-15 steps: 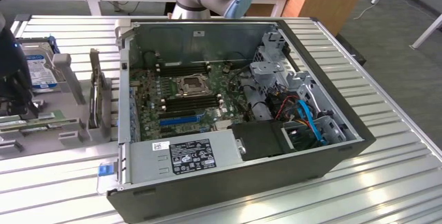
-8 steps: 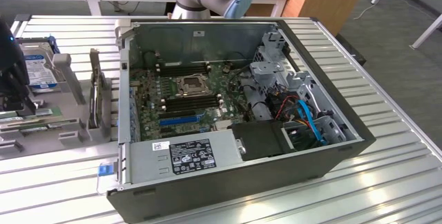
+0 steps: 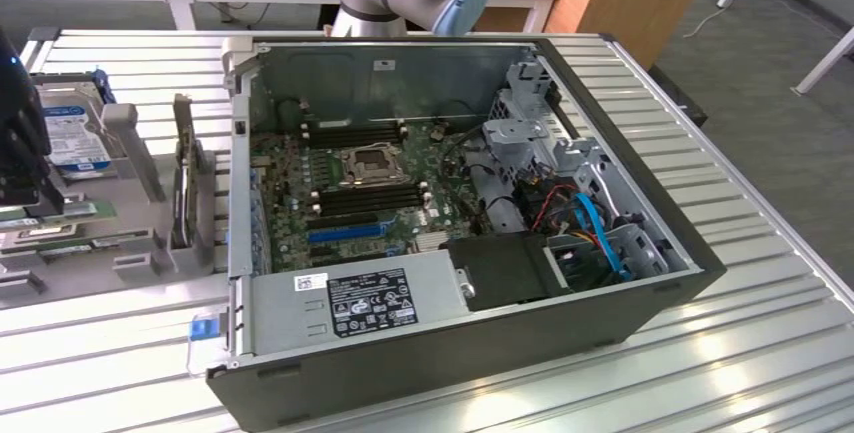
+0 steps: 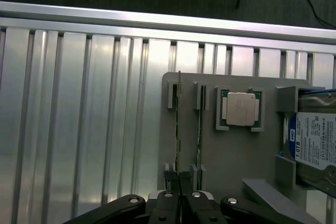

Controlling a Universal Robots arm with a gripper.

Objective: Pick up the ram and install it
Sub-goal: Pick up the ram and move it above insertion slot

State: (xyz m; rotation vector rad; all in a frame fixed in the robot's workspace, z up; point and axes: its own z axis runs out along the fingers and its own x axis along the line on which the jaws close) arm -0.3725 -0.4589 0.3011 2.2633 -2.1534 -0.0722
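Ribbed metal table (image 4: 79, 129), thin green ram (image 4: 178, 124) edge-on, pinched by hand (image 4: 180, 181)

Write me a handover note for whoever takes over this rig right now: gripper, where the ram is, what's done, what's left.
Gripper: shut on the ram, gripped near the middle.
Ram: on edge, in line with its slot in the gray holder, beside a second stick. Cannot tell whether it is lifted clear.
Done: ram grasped.
Left: installing it. It is not in the black memory slots of the open computer case.
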